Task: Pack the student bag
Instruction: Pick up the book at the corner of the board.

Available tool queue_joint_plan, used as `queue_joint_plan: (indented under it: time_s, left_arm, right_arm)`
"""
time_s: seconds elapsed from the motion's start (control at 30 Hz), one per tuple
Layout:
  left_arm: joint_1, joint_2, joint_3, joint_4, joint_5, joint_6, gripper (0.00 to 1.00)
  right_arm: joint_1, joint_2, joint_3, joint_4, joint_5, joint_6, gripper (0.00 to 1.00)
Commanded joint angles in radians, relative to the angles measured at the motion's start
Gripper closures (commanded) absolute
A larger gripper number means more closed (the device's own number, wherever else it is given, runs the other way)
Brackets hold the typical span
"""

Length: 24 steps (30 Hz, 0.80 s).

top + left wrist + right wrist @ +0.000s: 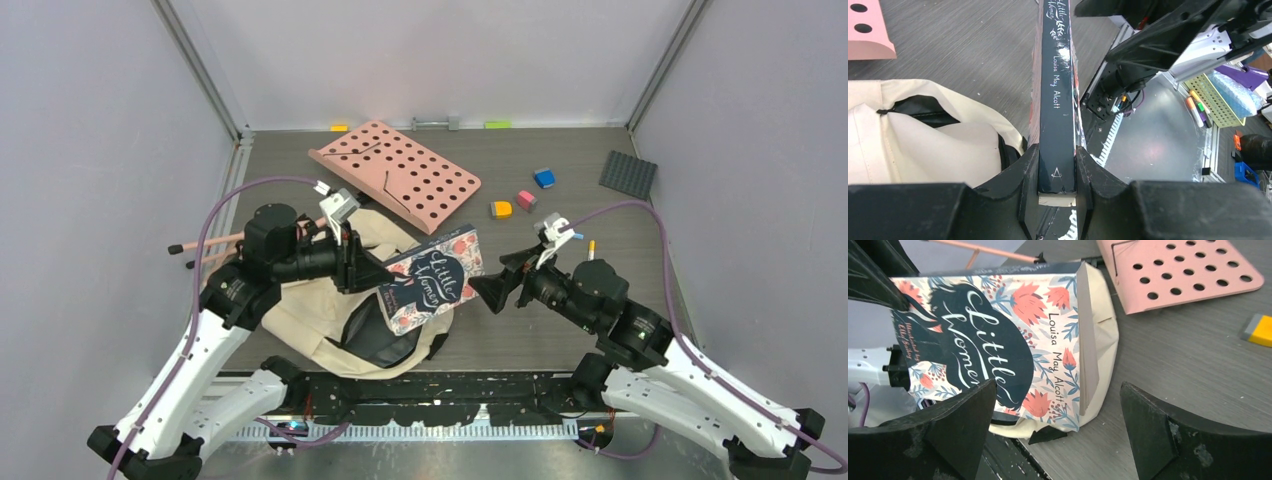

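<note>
Table (560, 335) holds open student bag (300, 312) beneath gripped book (432, 278).

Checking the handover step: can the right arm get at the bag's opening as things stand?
Probably not directly. The book, clamped by the jaws of the left arm, hangs over the bag, between its opening and the right arm. The right jaws stand open and empty.

White lower links (215, 345), black joints (270, 225), lilac cables (650, 215), black wedge-shaped fingers (1153, 432), tips perhaps scuffed
</note>
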Motion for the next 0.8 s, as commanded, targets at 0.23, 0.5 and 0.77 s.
queue_joint_plan:
  time_s: [0.23,0.5,0.77]
  left_arm:
    - [-0.003,-0.049,0.038,0.159,0.210,-0.025,1.00]
    - [-0.003,-0.063,0.054,0.168,0.260,-0.037,1.00]
    - [-0.003,-0.064,0.049,0.202,0.254,-0.050,1.00]
  right_arm:
    - [-0.023,0.080,0.002,0.106,-0.183,0.010,0.01]
    - [-0.027,0.102,0.009,0.223,-0.323,0.030,0.01]
    - [-0.027,0.049,-0.035,0.314,-0.345,0.101,0.35]
